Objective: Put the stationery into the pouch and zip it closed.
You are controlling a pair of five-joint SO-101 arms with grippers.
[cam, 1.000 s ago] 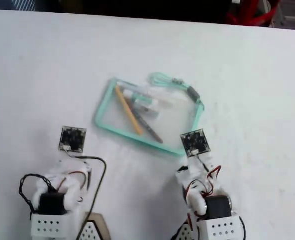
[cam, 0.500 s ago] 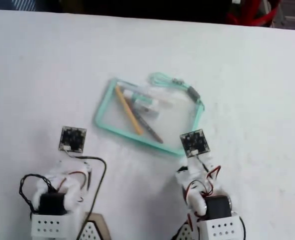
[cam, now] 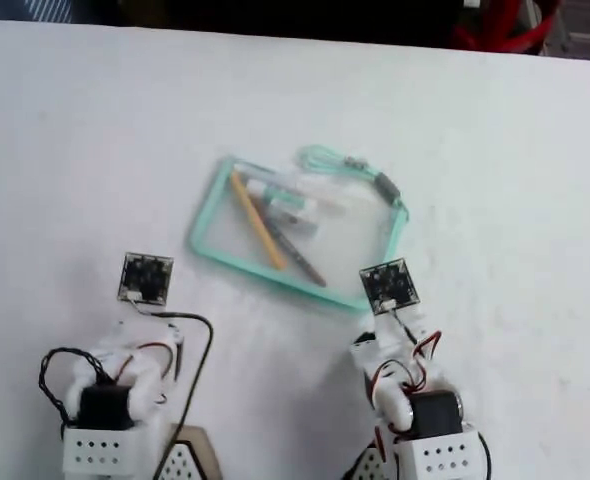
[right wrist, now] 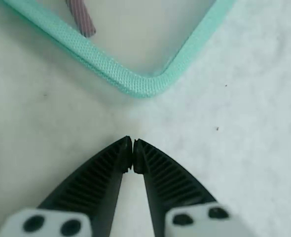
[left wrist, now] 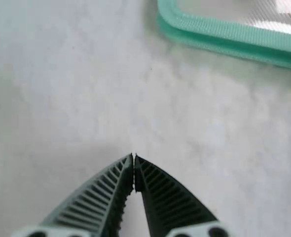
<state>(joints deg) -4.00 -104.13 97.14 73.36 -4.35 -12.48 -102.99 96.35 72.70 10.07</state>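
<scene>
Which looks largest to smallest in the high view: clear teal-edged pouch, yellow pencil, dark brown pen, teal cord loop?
Largest: clear teal-edged pouch.
Then: teal cord loop.
Smallest: yellow pencil and dark brown pen, too alike to rank.

The setting is a robotics test bench of the laboratory or workshop type. A plain white table (cam: 515,150) carries two small manipulators side by side, the left arm (cam: 105,395) and the right arm (cam: 420,405), each assembled from white plastic parts on a perforated base (cam: 100,452), with exposed wiring (cam: 211,345) and a bare camera board (cam: 146,277) mounted at the wrist. Beyond the far edge of the table the surroundings are dark, and part of a red frame (cam: 505,30) stands there.
</scene>
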